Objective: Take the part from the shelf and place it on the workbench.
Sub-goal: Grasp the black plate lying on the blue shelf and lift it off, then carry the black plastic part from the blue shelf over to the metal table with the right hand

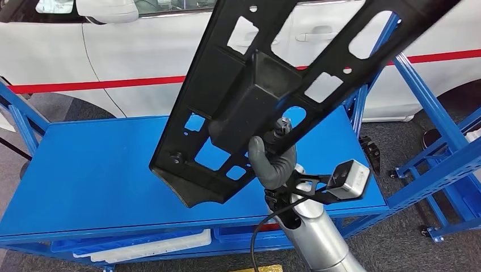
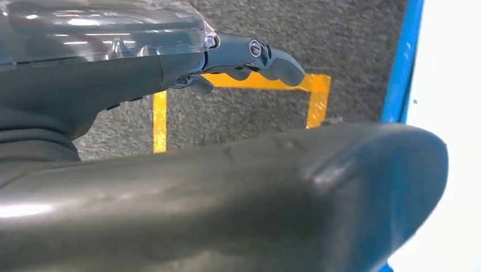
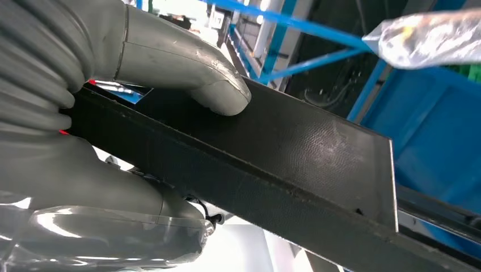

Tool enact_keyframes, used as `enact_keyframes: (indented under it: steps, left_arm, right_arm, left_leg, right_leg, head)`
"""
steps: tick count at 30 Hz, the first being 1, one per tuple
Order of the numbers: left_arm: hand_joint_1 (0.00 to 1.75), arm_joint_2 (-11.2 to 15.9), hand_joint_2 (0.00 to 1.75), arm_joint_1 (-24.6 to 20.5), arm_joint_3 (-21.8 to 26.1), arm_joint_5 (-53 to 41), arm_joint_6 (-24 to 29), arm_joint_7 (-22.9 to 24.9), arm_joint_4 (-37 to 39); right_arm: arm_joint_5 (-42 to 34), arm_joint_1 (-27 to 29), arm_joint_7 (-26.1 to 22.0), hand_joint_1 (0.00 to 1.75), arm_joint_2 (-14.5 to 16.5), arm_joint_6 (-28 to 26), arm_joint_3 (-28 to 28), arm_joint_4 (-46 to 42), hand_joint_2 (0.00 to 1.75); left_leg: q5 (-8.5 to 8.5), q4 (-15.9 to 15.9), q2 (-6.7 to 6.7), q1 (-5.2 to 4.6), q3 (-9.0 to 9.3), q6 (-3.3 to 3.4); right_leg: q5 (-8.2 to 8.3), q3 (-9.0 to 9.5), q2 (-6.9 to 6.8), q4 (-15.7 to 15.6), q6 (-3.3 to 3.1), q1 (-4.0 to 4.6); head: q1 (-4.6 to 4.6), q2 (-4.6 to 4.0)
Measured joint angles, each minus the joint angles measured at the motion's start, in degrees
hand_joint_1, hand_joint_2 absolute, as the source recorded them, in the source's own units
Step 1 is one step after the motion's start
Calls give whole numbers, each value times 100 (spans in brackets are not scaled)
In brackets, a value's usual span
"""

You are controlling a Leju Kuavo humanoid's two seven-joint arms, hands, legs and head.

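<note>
One part [image 1: 249, 96], black, long, flat, many cutouts, held tilted in the air above the blue workbench [image 1: 96, 170], its lower end over the middle of the top near the front edge, not touching as far as I can tell. One white car [image 1: 142, 56] with a red stripe behind the workbench's back edge. One white flat piece [image 1: 150, 246] on the lower shelf under the front-left. Right hand [image 1: 273, 161] clamped on the part near its lower middle; in the right wrist view the grey thumb [image 3: 187, 68] presses on the part's flat face [image 3: 295, 147], fingers wrapped under its edge. One blue rack frame [image 1: 439, 141] off the right edge. Left hand [image 2: 249, 56] in the left wrist view: fingers slightly curled, apart, holding nothing, over grey floor with orange tape [image 2: 160, 122]. No readable writing.
</note>
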Motion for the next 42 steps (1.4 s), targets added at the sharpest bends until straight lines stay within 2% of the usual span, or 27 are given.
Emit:
enact_keyframes:
  steps: [2,3,4,6,7,8,9,11,13,17,19,22,23,24,25,27,28,29,32,33,34,35,37,38,39,40,42]
  left_arm:
    - [0,-1,0,10,2,11,0,4,0]
    - [0,-5,0,12,4,26,6,27,1]
    - [0,-11,0,12,7,41,21,64,2]
    - [0,-23,0,17,19,63,80,187,6]
    - [0,-27,0,25,26,62,120,255,9]
    - [0,-35,0,34,32,58,159,331,11]
    - [0,-42,0,41,36,54,189,404,14]
    - [0,-56,0,45,38,46,225,515,16]
    - [0,-61,0,42,39,44,236,565,16]
    - [0,-60,0,49,40,7,239,590,16]
    - [0,-60,0,54,40,-14,239,584,17]
    - [0,-55,0,49,40,-36,263,570,17]
    - [0,-56,0,52,40,-43,269,562,18]
    - [0,-58,0,57,40,-49,272,552,18]
    - [0,-61,0,61,40,-53,272,541,18]
    - [0,-60,0,60,40,-60,273,519,16]
    - [0,-57,0,57,40,-65,276,510,16]
    - [0,-54,0,55,40,-74,281,508,15]
    - [0,-50,0,60,40,-106,295,511,16]
    - [0,-51,0,60,40,-113,296,513,16]
    - [0,-54,0,60,40,-114,296,514,16]
    - [0,-56,0,60,40,-115,296,514,17]
    - [0,-57,0,62,40,-119,298,530,17]
    - [0,-57,0,61,40,-121,302,542,17]
    - [0,-57,0,57,40,-125,308,554,17]
    - [0,-56,0,51,39,-129,314,560,16]
    - [0,-55,0,40,37,-147,327,545,16]
  right_arm:
    - [-138,97,-46,175,-65,275,-37,-260,175]
    - [-202,139,-93,175,-104,472,-48,-390,175]
    - [-244,190,-139,175,-146,668,-53,-513,175]
    - [-250,344,-189,175,-240,994,-56,-756,175]
    - [-239,436,-195,175,-285,1094,-57,-858,175]
    - [-231,516,-197,175,-331,1173,-60,-949,175]
    - [-233,572,-199,175,-374,1233,-64,-1027,175]
    - [-258,611,-187,175,-444,1291,-79,-1148,175]
    - [-280,626,-146,175,-486,1276,-97,-1239,175]
    - [-202,723,-150,175,-562,1127,-137,-1316,175]
    - [-98,804,-182,175,-599,1062,-146,-1335,175]
    - [106,1068,-192,175,-625,1122,-195,-1374,175]
    - [172,1181,-192,175,-627,1193,-219,-1386,175]
    - [231,1295,-192,175,-627,1284,-248,-1403,175]
    - [290,1410,-192,175,-623,1414,-291,-1429,175]
    - [414,1632,-195,175,-577,1739,-442,-1516,175]
    - [471,1719,-198,175,-539,1908,-536,-1560,175]
    - [515,1778,-203,175,-497,2032,-619,-1590,175]
    - [580,1867,-216,175,-415,2185,-799,-1635,175]
    - [587,1887,-218,175,-401,2197,-850,-1651,175]
    - [588,1903,-220,175,-391,2207,-891,-1663,175]
    - [588,1916,-222,175,-386,2210,-926,-1671,175]
    - [573,1915,-222,175,-383,2189,-968,-1670,175]
    - [543,1887,-222,175,-385,2151,-980,-1659,175]
    - [490,1831,-222,175,-390,2094,-987,-1638,175]
    - [419,1753,-222,175,-402,2027,-988,-1610,175]
    - [245,1559,-222,175,-453,1912,-988,-1542,175]
  left_leg:
    - [44,-88,1,29,39,48]
    - [79,-135,5,43,61,75]
    - [111,-173,12,58,78,97]
    - [130,-169,16,50,64,115]
    - [131,-155,16,50,46,118]
    - [131,-135,16,51,24,117]
    - [129,-108,16,53,-1,115]
    - [118,-28,14,57,-57,93]
    - [102,58,3,40,-115,37]
    - [116,103,-11,51,-178,-104]
    - [-164,376,-5,66,-287,-156]
    - [-879,1382,1,74,-564,-208]
    - [-981,1575,1,74,-566,-211]
    - [-976,1556,2,73,-465,-201]
    - [-878,1295,2,69,-244,-178]
    - [-650,426,2,40,363,-90]
    - [-570,87,3,17,574,-43]
    - [-530,-99,5,-11,681,-5]
    - [-377,-178,24,-40,631,78]
    - [-291,-215,37,-23,589,121]
    - [-196,-251,54,-5,530,155]
    - [-113,-271,70,9,459,182]
    - [16,-263,74,5,286,201]
    - [72,-247,78,3,194,195]
    - [126,-224,83,2,99,185]
    - [172,-194,87,3,6,172]
    - [244,-117,90,3,-159,137]
  right_leg:
    - [-39,2,-8,18,70,-2]
    - [-137,-35,-9,127,99,-1]
    - [-297,-122,-11,347,125,-4]
    - [-689,-425,-11,1045,161,-23]
    - [-807,-563,-12,1353,178,-33]
    - [-821,-625,-13,1498,192,-47]
    - [-729,-582,-16,1426,204,-63]
    - [-397,-229,-22,758,216,-103]
    - [-192,49,-8,213,181,-105]
    - [-71,24,3,108,19,-76]
    - [12,-39,-23,75,-64,-91]
    - [129,-185,-55,75,-105,-66]
    - [170,-241,-63,77,-106,-55]
    - [211,-294,-68,78,-104,-44]
    - [253,-342,-68,79,-99,-33]
    - [338,-404,-70,76,-76,-17]
    - [378,-417,-72,71,-51,-16]
    - [418,-420,-74,62,-21,-22]
    - [532,-427,-71,-1,85,-39]
    - [450,-462,-64,38,113,-35]
    - [262,-523,-56,175,137,-31]
    - [-24,-605,-50,429,155,-33]
    - [-560,-764,-45,1146,187,-44]
    - [-655,-785,-46,1429,202,-52]
    - [-620,-727,-47,1552,212,-59]
    - [-491,-572,-48,1467,216,-66]
    - [-277,-17,-48,786,198,-72]
  head:
    - [1,0]
    - [1,0]
    - [2,0]
    - [2,0]
    - [2,0]
    - [2,0]
    - [2,0]
    - [2,0]
    - [2,0]
    - [2,0]
    - [1,0]
    - [1,0]
    - [1,0]
    - [1,0]
    - [1,0]
    - [0,0]
    - [-1,0]
    - [-1,0]
    - [-1,0]
    - [-1,0]
    - [0,0]
    - [1,0]
    - [1,0]
    - [1,0]
    - [0,0]
    - [-1,0]
    - [-1,0]
